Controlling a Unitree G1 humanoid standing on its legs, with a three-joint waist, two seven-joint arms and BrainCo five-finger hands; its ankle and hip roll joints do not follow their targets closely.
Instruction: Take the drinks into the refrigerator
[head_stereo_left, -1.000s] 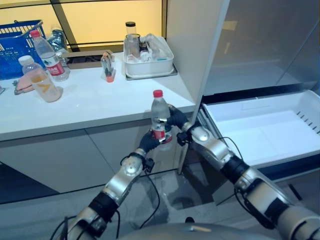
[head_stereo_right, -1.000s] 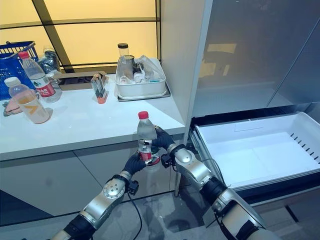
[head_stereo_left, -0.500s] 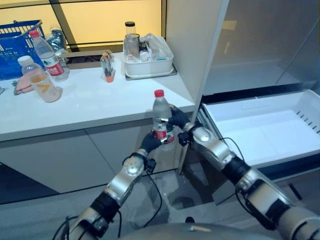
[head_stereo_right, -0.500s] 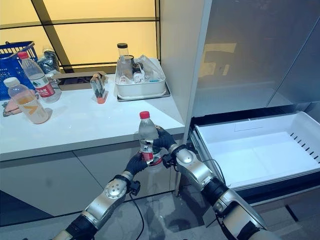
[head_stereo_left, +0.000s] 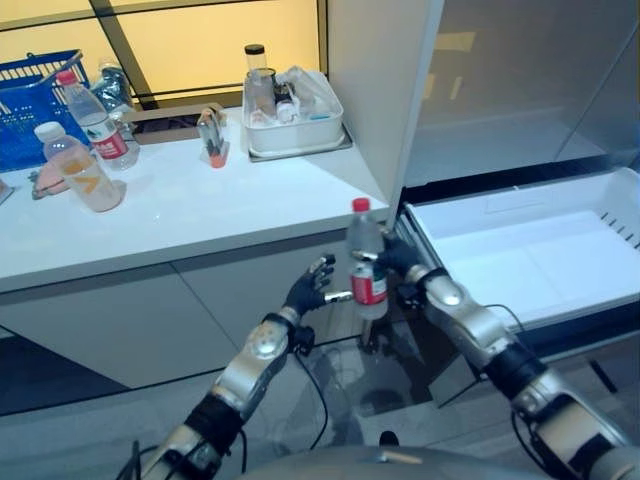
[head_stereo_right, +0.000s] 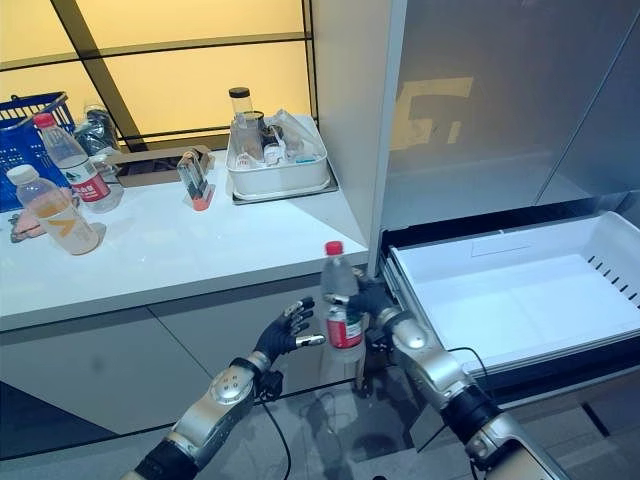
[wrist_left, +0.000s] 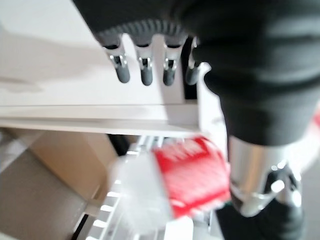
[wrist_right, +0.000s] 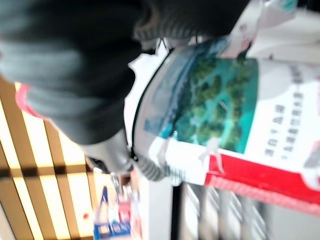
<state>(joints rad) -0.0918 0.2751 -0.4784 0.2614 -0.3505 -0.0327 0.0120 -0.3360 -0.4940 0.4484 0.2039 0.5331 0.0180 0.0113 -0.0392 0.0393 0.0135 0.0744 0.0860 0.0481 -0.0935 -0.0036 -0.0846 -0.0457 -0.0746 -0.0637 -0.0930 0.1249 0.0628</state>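
Fingers of right hand (head_stereo_left: 400, 262) wrap bottle (head_stereo_left: 366, 262), upright, cap up.

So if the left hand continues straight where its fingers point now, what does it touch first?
Most likely the water bottle that the right hand holds: the left hand has open fingers aimed at its red label, just apart from it. Depth is hard to judge.
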